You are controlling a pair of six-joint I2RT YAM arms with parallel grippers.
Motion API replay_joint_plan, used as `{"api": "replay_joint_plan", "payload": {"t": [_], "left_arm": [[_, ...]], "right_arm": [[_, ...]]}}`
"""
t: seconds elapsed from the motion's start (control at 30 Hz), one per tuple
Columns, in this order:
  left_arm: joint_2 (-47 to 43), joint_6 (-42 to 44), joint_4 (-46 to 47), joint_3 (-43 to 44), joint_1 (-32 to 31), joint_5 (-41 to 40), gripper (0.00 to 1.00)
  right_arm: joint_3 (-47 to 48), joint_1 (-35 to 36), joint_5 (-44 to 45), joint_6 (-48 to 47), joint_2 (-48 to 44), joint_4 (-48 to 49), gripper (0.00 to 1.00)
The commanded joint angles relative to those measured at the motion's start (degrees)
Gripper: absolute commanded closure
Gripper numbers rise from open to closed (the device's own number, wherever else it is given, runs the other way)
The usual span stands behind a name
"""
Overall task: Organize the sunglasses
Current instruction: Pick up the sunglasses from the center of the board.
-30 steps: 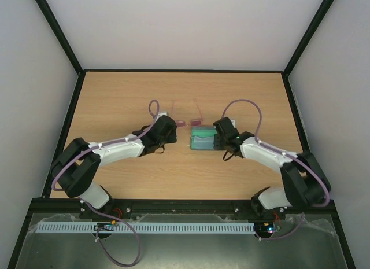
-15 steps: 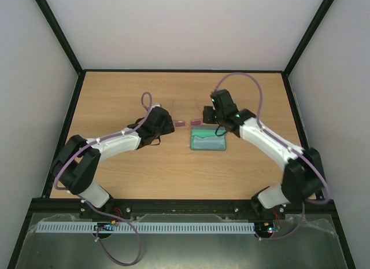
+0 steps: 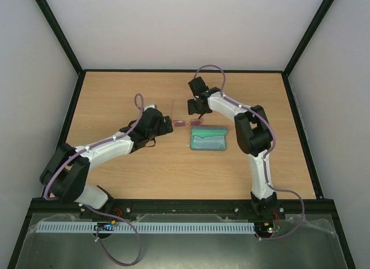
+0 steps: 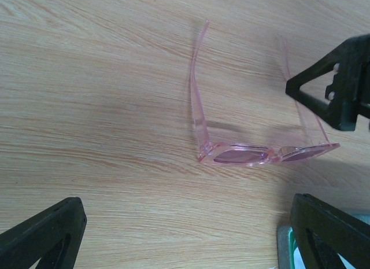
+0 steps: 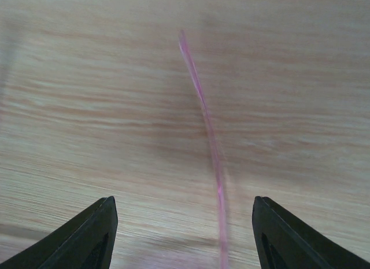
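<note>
The sunglasses (image 3: 185, 122), a thin pink frame with pinkish lenses, stand on the wooden table with both temple arms unfolded and pointing away from me. In the left wrist view the lenses (image 4: 245, 155) lie ahead of my left gripper (image 4: 185, 237), which is open and touches nothing. My right gripper (image 3: 196, 110) hangs over the far side of the glasses. It is open, and the right temple arm (image 5: 212, 143) runs between its fingers (image 5: 89, 234) without touching either. The right gripper's fingers (image 4: 332, 89) also show beside that temple in the left wrist view.
A teal-green oblong case (image 3: 208, 138) lies just in front of the sunglasses, and its corner (image 4: 284, 246) shows in the left wrist view. Black frame rails (image 3: 185, 70) border the table.
The right gripper has left the case, swung to the far side of the sunglasses and opened wider around the right temple. The left gripper has opened and shifted slightly away from me.
</note>
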Motion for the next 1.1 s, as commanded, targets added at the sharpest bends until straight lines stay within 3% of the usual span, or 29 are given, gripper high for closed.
{"api": "replay_joint_plan", "payload": {"t": [0.0, 0.3, 0.73, 0.9, 1.07], "left_arm": [[-1.54, 1.44, 0.28, -1.51, 0.67, 0.85, 0.0], [-1.2, 1.53, 1.8, -2.45, 1.44, 2.52, 0.01], [-1.24, 1.51, 2.07, -2.58, 1.72, 2.66, 0.01], [-1.77, 1.61, 1.73, -2.79, 2.14, 2.85, 0.01], [-3.81, 1.72, 0.81, -3.16, 2.69, 2.52, 0.01]], "right_arm": [[2.35, -0.21, 1.05, -0.95, 1.73, -7.97, 0.35], [0.3, -0.1, -0.36, -0.83, 3.72, -9.33, 0.38], [2.63, -0.1, -0.43, -0.89, 8.2, -9.86, 0.66], [3.7, -0.1, -0.42, -0.29, 6.8, -8.7, 0.85], [4.33, -0.13, -0.85, 0.34, 3.61, -6.93, 0.96]]}}
